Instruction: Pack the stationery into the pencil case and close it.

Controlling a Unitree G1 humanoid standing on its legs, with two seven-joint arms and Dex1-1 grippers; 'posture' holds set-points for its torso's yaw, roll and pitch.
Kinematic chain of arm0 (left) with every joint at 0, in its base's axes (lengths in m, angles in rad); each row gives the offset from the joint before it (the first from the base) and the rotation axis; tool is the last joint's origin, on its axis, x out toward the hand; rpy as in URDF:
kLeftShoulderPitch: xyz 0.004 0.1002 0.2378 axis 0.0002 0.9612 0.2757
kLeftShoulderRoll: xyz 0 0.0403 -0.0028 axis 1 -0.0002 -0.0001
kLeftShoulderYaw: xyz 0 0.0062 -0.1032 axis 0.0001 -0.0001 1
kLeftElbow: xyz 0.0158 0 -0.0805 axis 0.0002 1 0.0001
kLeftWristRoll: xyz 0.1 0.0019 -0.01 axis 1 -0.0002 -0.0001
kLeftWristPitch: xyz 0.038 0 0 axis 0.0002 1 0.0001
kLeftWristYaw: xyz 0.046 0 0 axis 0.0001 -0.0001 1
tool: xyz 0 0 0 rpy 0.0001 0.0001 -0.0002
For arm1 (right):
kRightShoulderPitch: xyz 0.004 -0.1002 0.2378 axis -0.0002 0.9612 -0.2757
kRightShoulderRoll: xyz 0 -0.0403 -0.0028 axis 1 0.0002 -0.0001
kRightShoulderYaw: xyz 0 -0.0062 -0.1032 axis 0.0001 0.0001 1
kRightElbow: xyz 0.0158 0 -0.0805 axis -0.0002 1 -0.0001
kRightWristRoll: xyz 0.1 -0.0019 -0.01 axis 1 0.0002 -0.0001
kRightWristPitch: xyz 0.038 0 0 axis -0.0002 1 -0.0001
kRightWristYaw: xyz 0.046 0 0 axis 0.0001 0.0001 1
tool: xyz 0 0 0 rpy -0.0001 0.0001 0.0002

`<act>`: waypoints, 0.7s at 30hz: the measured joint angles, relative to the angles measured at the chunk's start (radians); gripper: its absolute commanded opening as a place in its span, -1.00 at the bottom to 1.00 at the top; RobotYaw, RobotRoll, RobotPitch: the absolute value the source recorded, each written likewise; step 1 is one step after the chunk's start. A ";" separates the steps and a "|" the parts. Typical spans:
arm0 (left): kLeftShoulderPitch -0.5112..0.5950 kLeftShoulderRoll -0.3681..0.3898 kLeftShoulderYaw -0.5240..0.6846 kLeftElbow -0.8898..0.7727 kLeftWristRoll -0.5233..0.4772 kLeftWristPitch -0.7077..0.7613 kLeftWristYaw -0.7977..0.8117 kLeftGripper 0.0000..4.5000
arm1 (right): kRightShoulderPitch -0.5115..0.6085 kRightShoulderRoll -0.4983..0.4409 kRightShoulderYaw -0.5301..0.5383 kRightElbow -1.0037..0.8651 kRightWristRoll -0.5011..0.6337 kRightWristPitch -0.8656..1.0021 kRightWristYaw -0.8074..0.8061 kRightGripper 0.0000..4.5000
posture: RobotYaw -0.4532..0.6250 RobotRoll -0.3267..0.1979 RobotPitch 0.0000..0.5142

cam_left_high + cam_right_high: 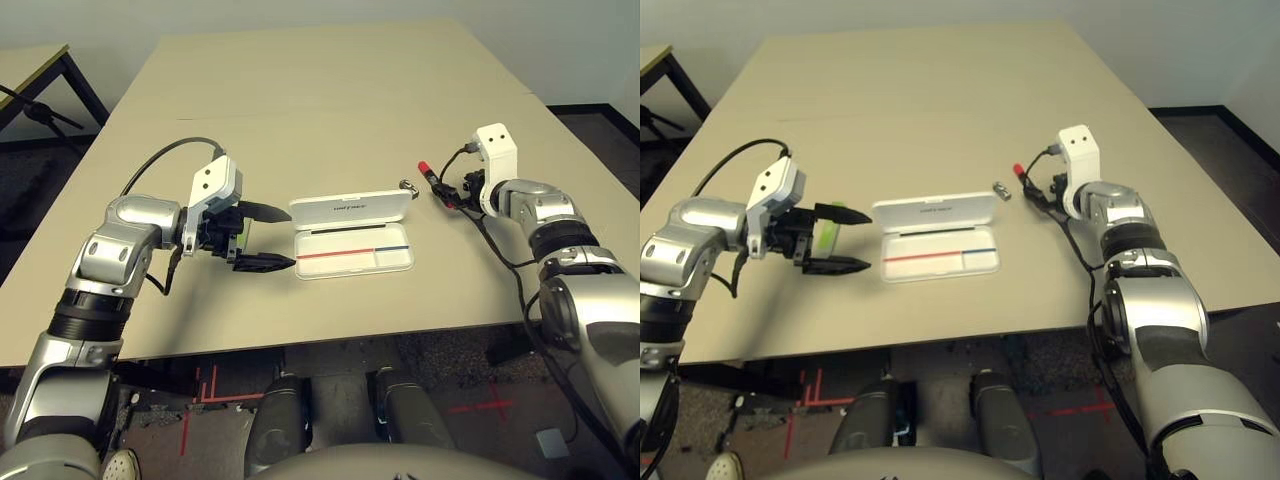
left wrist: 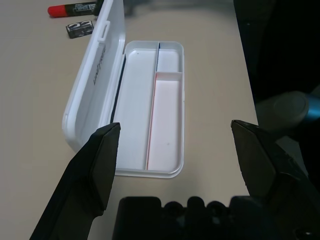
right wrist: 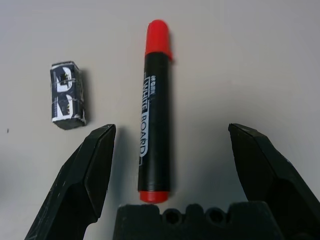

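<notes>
The white pencil case (image 1: 350,208) lies open mid-table, its lid tipped back and its tray (image 2: 135,100) holding nothing, with a red and blue stripe inside. My left gripper (image 1: 291,238) hovers open just left of it, nothing between its fingers. A light-green bar (image 1: 831,228) lies on the table under that gripper, near the base of its fingers. To the right of the case are the red-capped black marker (image 3: 155,105) and a small block in a black-and-silver wrapper. My right gripper (image 3: 172,132) is open with one finger on each side of the marker, not touching it.
The beige table (image 1: 330,90) stretches far behind the case. Its front edge runs close below the case and both grippers. A dark-legged side table (image 1: 40,70) stands off to the far left. A black cable (image 1: 165,155) loops above my left forearm.
</notes>
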 measured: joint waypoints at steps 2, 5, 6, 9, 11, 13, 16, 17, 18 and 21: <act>0.006 0.002 0.002 -0.015 -0.009 0.006 0.008 1.00 | -0.002 0.005 -0.001 0.009 -0.005 -0.003 0.001 0.74 | -0.15 0.25 -0.75; 0.010 0.002 0.008 -0.021 -0.021 0.015 0.019 1.00 | -0.014 0.018 -0.003 0.033 -0.006 -0.004 -0.003 0.24 | -0.14 0.25 -0.75; 0.011 0.002 0.009 -0.022 -0.023 0.017 0.022 1.00 | -0.016 0.019 -0.003 0.036 -0.007 -0.004 -0.003 0.09 | -0.14 0.25 -0.75; 0.011 0.003 0.010 -0.026 -0.030 0.023 0.029 1.00 | -0.018 0.022 -0.004 0.039 -0.007 -0.004 -0.003 -0.46 | -0.14 0.25 -0.75; 0.011 0.003 0.010 -0.027 -0.031 0.027 0.032 1.00 | -0.021 0.025 -0.004 0.040 -0.007 -0.003 -0.001 -0.74 | -0.14 0.25 -0.75; 0.012 0.004 0.010 -0.031 -0.032 0.030 0.036 1.00 | -0.023 0.025 -0.004 0.040 -0.007 0.003 0.006 -0.74 | -0.14 0.25 -0.74; 0.015 0.006 0.010 -0.040 -0.034 0.034 0.039 1.00 | -0.025 0.014 -0.004 0.039 -0.006 0.015 0.035 -0.74 | -0.14 0.25 -0.73; 0.017 0.007 0.011 -0.042 -0.034 0.034 0.040 1.00 | -0.025 0.008 -0.004 0.039 -0.006 0.018 0.045 -0.74 | -0.15 0.25 -0.72; 0.018 0.007 0.011 -0.044 -0.034 0.035 0.040 1.00 | -0.025 0.000 -0.004 0.038 -0.006 0.024 0.058 -0.74 | -0.15 0.25 -0.72; 0.019 0.007 0.011 -0.056 -0.034 0.036 0.043 1.00 | -0.024 -0.040 -0.003 0.022 -0.006 0.051 0.119 -0.74 | -0.16 0.25 -0.71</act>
